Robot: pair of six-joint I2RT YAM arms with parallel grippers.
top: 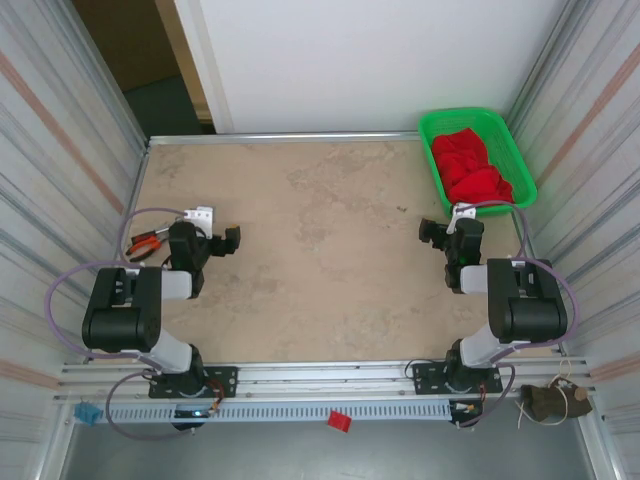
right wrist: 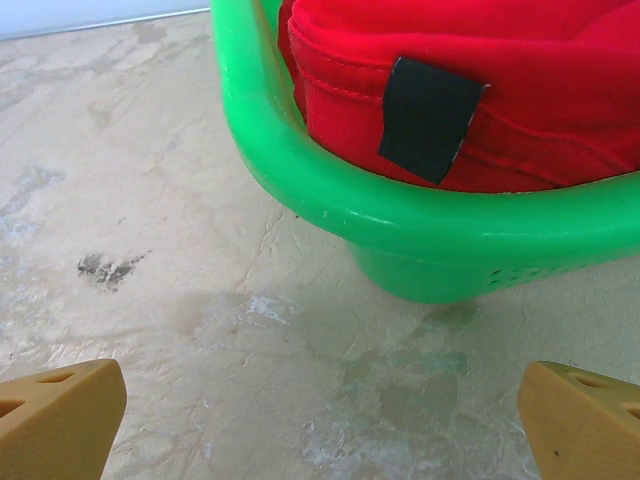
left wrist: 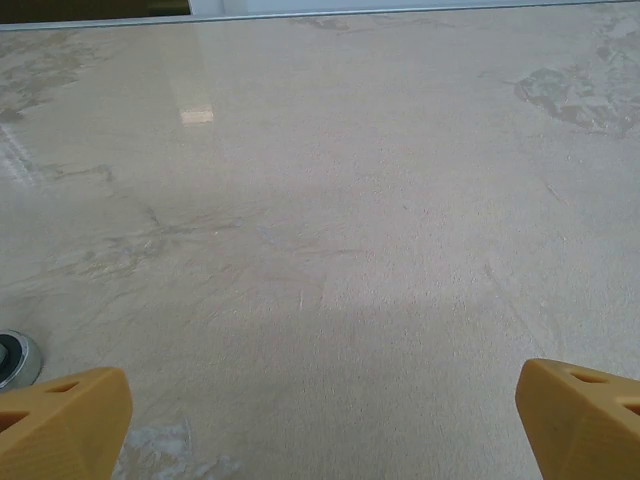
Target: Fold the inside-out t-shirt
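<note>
The inside-out t-shirt (top: pixel 472 166) is a crumpled bright red bundle lying in the green basket (top: pixel 518 150) at the back right of the table. In the right wrist view the red cloth (right wrist: pixel 520 90) bulges over the basket rim (right wrist: pixel 300 190) with a dark neck label (right wrist: pixel 428 118) showing. My right gripper (top: pixel 434 232) sits just in front of the basket, open and holding nothing; its orange fingertips (right wrist: pixel 60 415) frame bare table. Over on the left side, my left gripper (top: pixel 228 241) is open too, with orange fingertips (left wrist: pixel 65 420) over bare tabletop.
Orange-handled pliers (top: pixel 146 244) and a screwdriver lie by the left wall. Corrugated metal walls close in both sides. The beige stone-pattern tabletop (top: pixel 320 230) stretches between the arms. A small metal disc (left wrist: pixel 14 358) sits at the lower left of the left wrist view.
</note>
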